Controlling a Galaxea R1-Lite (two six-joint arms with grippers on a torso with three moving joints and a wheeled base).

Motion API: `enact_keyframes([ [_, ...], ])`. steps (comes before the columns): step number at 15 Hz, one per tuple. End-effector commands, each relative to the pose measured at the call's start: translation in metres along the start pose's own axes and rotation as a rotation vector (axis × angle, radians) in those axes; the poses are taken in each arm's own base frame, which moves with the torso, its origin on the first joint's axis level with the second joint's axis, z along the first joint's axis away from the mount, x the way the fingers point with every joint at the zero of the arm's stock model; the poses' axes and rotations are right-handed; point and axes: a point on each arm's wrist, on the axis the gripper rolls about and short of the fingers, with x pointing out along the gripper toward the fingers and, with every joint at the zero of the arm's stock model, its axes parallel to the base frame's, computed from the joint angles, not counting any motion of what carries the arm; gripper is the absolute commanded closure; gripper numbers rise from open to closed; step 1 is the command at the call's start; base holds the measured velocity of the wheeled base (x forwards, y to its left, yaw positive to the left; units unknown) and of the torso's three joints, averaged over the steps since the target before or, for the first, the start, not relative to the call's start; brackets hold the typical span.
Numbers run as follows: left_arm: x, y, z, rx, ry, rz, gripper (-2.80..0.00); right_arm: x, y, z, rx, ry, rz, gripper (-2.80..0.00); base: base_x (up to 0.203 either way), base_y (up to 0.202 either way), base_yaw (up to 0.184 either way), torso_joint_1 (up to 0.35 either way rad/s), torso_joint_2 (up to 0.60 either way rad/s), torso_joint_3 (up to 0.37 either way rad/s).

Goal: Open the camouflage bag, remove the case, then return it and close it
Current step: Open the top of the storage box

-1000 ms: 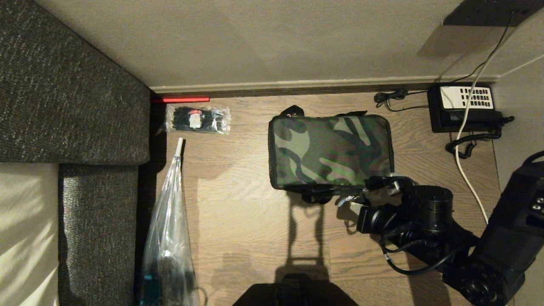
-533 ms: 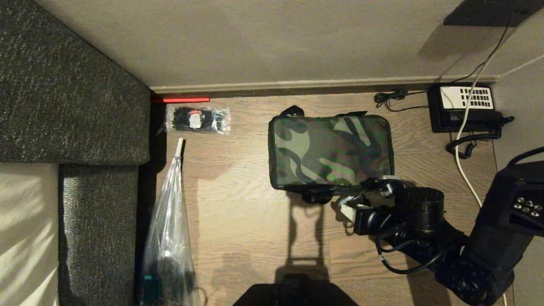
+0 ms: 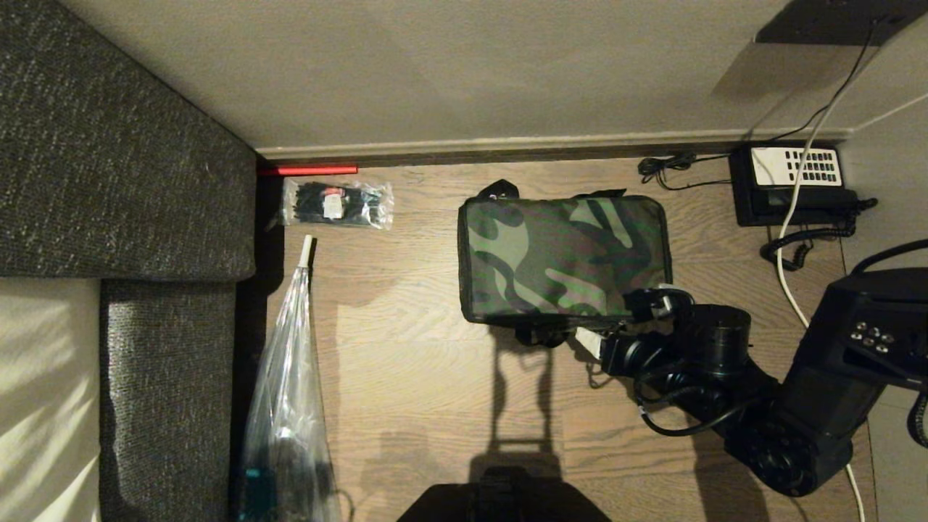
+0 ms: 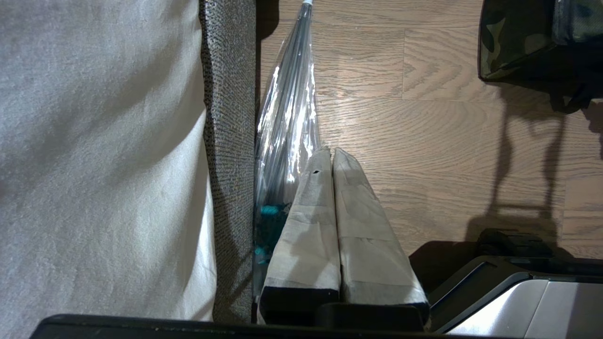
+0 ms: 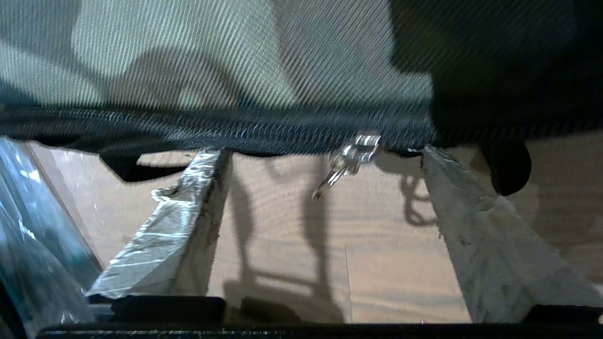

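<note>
Right now the right hand (image 5: 325, 155) stands with its two taped fingers (image 5: 174, 221) spread wide and nothing between them but air; it has hold of nothing. Just ahead of the gap, in the right wrist view, a small metal zipper pull (image 5: 351, 160) hangs from the black zipper (image 5: 235, 132) that runs crosswise to the fingers along the near side of the camouflage bag (image 3: 562, 257). The pull sits nearer one finger than the other, not centred.

From the head view the right hand (image 3: 616, 326) is at the bag's near right corner, touching or almost touching its edge. The bag lies flat on the wooden floor (image 3: 420, 377) with its lid down and its long axis running left to right, so the zipper line stretches away leftward from the hand. The case is not to be seen; it may be inside.

Judged from this, the right arm is by far the nearer. The left hand (image 4: 332, 160), fingers pressed together and empty, hangs well apart beside a folded clear plastic umbrella (image 4: 287, 117).
</note>
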Motion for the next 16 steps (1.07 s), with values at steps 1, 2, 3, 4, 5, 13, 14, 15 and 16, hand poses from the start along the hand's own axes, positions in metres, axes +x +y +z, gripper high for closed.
enact_keyframes([
  [1, -0.0001, 0.0000, -0.0001, 0.000, -0.002, 0.000, 0.00, 0.0033, -0.0023, -0.0019, 0.003, -0.007, -0.004, -2.80, 0.000, 0.000, 0.000, 0.000, 0.00, 0.000],
  [2, -0.0001, 0.0000, -0.0001, 0.000, -0.002, 0.000, 0.00, 0.0035, -0.0021, -0.0013, 0.005, -0.009, -0.003, -2.80, 0.000, 0.000, 0.000, 0.000, 0.00, 0.000],
  [3, -0.0001, 0.0000, -0.0001, 0.000, -0.002, 0.001, 0.00, 0.0026, -0.0023, -0.0004, 0.004, -0.008, -0.004, -2.80, 0.000, 0.000, 0.000, 0.000, 0.00, 0.000],
  [4, -0.0001, 0.0000, -0.0001, 0.000, -0.002, 0.000, 0.00, 0.0021, -0.0026, 0.0005, 0.005, -0.011, -0.004, -2.80, 0.000, 0.000, 0.000, 0.000, 0.00, 0.000],
  [5, -0.0001, 0.0000, -0.0001, 0.000, -0.002, 0.000, 0.00, 0.0010, -0.0026, -0.0001, 0.005, -0.007, -0.005, -2.80, 0.000, 0.000, 0.000, 0.000, 0.00, 0.000],
  [13, -0.0001, 0.0000, -0.0001, 0.000, -0.002, 0.001, 0.00, -0.0002, -0.0021, 0.0004, 0.057, -0.008, -0.002, 0.00, 0.000, 0.000, 0.000, 0.000, 0.00, 0.000],
  [14, -0.0001, 0.0000, -0.0001, 0.000, -0.002, 0.000, 0.00, -0.0002, -0.0021, 0.0004, 0.060, -0.008, 0.000, 0.00, 0.000, 0.000, 0.000, 0.000, 0.00, 0.000],
  [15, -0.0001, 0.0000, -0.0001, 0.000, -0.002, 0.000, 0.00, -0.0003, -0.0023, -0.0003, 0.059, -0.005, 0.000, 0.00, 0.000, 0.000, 0.000, 0.000, 0.00, 0.000],
  [16, -0.0001, 0.0000, -0.0001, 0.000, -0.002, 0.000, 0.00, -0.0011, -0.0025, -0.0011, 0.057, 0.002, -0.001, 0.00, 0.000, 0.000, 0.000, 0.000, 0.00, 0.000],
])
